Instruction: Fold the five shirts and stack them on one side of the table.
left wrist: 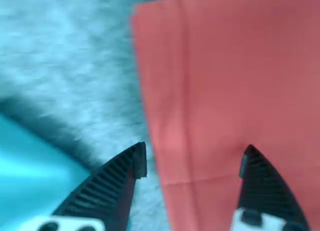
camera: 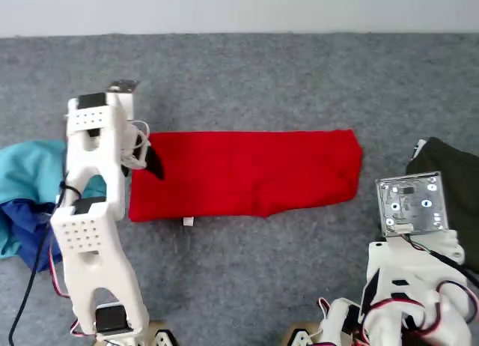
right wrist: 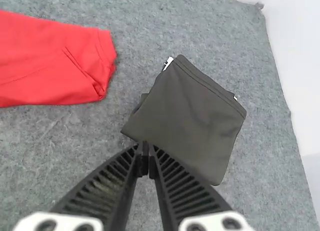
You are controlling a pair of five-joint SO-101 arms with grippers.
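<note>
Currently left gripper [left wrist: 194,153] hangs spread wide over short edge of folded red shirt [camera: 247,174]. Right gripper [right wrist: 145,158] sits pinched closed, empty, near folded dark shirt [right wrist: 192,121]

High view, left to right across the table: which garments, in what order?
teal and blue shirts → red shirt → dark folded shirt
</note>
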